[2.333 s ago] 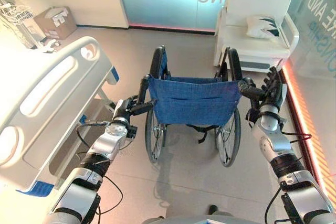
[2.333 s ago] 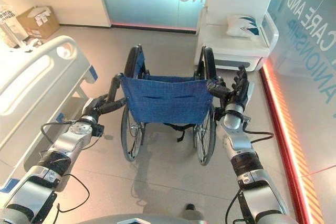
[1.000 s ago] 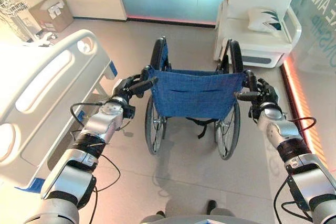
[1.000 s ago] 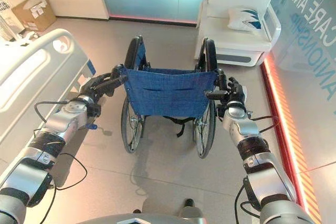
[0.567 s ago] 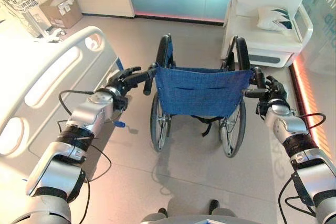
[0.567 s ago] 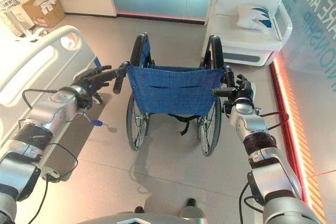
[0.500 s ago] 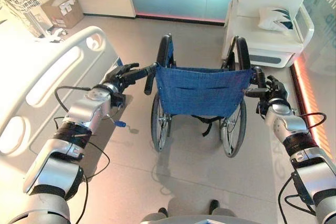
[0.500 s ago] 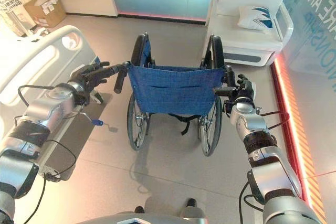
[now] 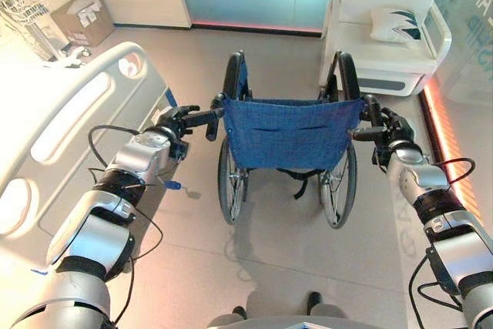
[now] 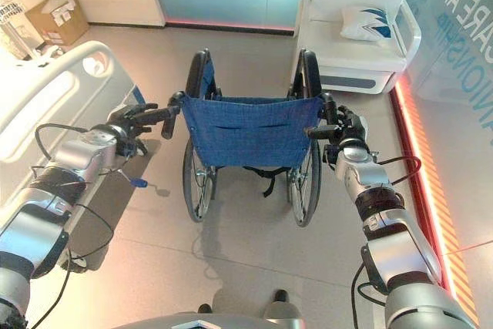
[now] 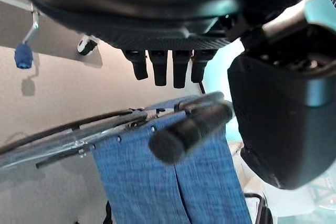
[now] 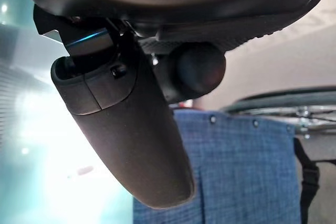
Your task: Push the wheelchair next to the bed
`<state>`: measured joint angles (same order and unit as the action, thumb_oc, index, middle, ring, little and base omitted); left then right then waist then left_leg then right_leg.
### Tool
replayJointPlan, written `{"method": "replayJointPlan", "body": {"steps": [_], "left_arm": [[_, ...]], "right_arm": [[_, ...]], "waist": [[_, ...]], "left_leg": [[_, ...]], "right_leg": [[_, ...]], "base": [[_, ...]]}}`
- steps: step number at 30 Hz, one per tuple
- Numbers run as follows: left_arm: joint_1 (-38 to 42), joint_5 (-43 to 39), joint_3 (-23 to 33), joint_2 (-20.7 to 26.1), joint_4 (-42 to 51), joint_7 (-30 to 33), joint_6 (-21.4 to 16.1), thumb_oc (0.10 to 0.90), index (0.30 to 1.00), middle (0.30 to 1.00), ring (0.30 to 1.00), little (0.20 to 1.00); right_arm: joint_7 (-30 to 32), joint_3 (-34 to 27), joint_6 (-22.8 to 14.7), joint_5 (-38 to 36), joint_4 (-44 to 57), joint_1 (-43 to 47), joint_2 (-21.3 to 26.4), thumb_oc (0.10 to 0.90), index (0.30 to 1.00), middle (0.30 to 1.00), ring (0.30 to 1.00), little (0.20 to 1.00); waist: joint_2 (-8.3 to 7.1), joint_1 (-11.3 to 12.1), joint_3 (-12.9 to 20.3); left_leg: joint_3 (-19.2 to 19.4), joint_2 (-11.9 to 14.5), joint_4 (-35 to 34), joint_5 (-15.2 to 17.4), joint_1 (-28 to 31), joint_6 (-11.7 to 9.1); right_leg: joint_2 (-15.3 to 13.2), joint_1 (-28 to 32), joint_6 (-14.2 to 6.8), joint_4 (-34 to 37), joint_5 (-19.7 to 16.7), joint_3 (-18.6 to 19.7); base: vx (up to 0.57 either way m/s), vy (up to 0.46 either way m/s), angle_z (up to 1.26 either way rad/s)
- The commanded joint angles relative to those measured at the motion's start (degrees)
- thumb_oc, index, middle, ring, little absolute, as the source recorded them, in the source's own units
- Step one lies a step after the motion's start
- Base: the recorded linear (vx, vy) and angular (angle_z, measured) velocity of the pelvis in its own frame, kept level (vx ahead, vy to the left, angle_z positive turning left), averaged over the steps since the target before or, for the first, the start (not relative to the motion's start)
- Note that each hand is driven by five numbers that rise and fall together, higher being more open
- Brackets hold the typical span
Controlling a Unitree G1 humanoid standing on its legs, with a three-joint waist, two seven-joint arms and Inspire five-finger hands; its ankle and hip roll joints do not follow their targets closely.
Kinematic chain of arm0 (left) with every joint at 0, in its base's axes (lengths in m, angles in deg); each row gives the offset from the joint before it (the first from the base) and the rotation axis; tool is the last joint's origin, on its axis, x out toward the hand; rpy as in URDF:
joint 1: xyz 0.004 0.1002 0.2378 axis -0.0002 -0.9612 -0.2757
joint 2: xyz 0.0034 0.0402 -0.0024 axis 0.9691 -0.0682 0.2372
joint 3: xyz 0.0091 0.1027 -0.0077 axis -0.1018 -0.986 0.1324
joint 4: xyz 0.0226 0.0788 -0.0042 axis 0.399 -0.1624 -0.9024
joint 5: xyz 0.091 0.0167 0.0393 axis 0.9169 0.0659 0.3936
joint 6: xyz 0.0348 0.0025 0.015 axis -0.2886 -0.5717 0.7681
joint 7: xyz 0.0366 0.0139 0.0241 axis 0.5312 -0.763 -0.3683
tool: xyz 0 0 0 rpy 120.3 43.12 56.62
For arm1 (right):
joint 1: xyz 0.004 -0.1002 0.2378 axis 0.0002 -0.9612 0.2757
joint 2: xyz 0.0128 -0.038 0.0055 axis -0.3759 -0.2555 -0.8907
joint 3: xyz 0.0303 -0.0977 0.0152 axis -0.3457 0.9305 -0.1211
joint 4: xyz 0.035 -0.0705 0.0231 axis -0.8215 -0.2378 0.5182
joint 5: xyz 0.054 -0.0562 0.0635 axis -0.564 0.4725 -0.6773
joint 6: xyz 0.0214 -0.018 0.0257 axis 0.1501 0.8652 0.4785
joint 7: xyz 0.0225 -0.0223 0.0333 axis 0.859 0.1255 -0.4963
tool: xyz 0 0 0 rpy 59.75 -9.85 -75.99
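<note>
Wheelchair (image 9: 289, 132) – blue fabric back; right hand (image 9: 394, 135) grips handle, left hand (image 9: 176, 122) loose-fingered

Two silver-grey segmented arms with black joint bands rise from lower frame corners, ending in dark left hand (image 9: 171, 122) and right hand (image 9: 391, 132) (thick rounded thumb housings).

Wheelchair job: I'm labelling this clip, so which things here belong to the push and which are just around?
Part of the job:
wheelchair
bed
left hand, open by the left push handle
right hand, shut on the right push handle

Just around:
white armchair
cushion on it
cardboard box
</note>
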<state>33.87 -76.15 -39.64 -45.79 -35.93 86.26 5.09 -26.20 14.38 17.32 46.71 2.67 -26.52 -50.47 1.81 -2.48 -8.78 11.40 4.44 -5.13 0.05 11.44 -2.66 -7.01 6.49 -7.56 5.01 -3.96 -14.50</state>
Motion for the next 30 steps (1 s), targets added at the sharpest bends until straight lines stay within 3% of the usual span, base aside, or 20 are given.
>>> {"method": "replayJointPlan", "body": {"steps": [1,11,24,25,26,27,30], "left_arm": [[10.17,4.58,-1.76,1.9,-4.5,2.9,-4.13,0.8,0.9,0.9,0.9,0.9],[10.07,5.2,-2.31,-0.18,-6.92,2.73,-5.33,0.8,0.9,0.9,0.9,0.9],[8.48,6.77,-1.07,-1.53,-6.65,2.48,-6.71,0.8,0.9,0.9,0.9,0.9],[8.3,6.84,-0.98,-1.55,-6.68,2.27,-6.8,0.8,0.9,0.9,0.9,0.9],[8.16,6.96,-0.99,-1.52,-6.66,2.23,-6.84,0.8,0.9,0.9,0.9,0.9],[7.94,6.77,-0.94,-1.54,-6.6,2.35,-6.96,0.8,0.9,0.9,0.9,0.9],[7.29,7.0,-0.65,-1.79,-6.53,2.51,-7.17,0.8,0.9,0.9,0.9,0.9]], "right_arm": [[-4.26,4.49,-7.12,2.95,1.61,10.64,0.09,0.8,0.9,0.9,0.9,0.9],[-11.45,6.54,-4.61,2.56,2.12,13.86,1.55,0.8,0.9,0.9,0.9,0.9],[-25.83,6.08,-5.22,-1.72,3.35,14.01,1.71,0.8,0.9,0.9,0.9,0.9],[-26.93,6.05,-6.43,-2.12,3.3,13.71,1.86,0.761,0.841,0.841,0.841,0.841],[-27.41,5.96,-7.33,-2.46,3.49,13.56,1.95,0.51,0.465,0.465,0.465,0.465],[-27.43,5.78,-8.32,-2.76,3.97,13.36,1.94,0.4,0.3,0.3,0.3,0.3],[-27.2,4.99,-10.63,-4.81,5.28,12.78,1.48,0.4,0.3,0.3,0.3,0.3]], "waist": [[-0.87,0.42,4.51],[-1.76,0.21,4.25],[-2.67,0.62,4.43],[-2.76,0.74,4.5],[-2.82,0.78,4.5],[-2.85,0.8,4.46],[-2.83,0.83,4.44]], "left_leg": [[0.86,-7.28,3.63,3.33,-4.59,3.83],[0.86,-7.18,4.07,3.48,-4.59,3.82],[0.5,-7.22,4.25,3.67,-4.34,3.86],[0.41,-7.21,4.26,3.64,-4.38,3.83],[0.38,-7.2,4.32,3.66,-4.4,3.8],[0.34,-7.2,4.31,3.66,-4.38,3.81],[0.27,-7.19,4.36,3.74,-4.39,3.77]], "right_leg": [[1.54,-2.64,0.19,-7.59,4.54,2.16],[1.67,-2.83,0.09,-8.42,4.76,2.71],[1.68,-2.48,0.05,-8.38,4.78,2.3],[1.69,-2.4,0.05,-8.26,4.75,2.18],[1.66,-2.36,0.02,-8.21,4.73,2.09],[1.65,-2.32,0.01,-8.19,4.71,2.03],[1.66,-2.3,0.03,-8.16,4.75,1.95]], "base": [[0.02,0.001,-0.03],[0.03,-0.007,0.0],[0.02,-0.004,0.0],[0.0,0.0,0.0],[0.0,0.0,0.0],[0.0,0.0,0.0],[0.0,0.0,0.0]]}}
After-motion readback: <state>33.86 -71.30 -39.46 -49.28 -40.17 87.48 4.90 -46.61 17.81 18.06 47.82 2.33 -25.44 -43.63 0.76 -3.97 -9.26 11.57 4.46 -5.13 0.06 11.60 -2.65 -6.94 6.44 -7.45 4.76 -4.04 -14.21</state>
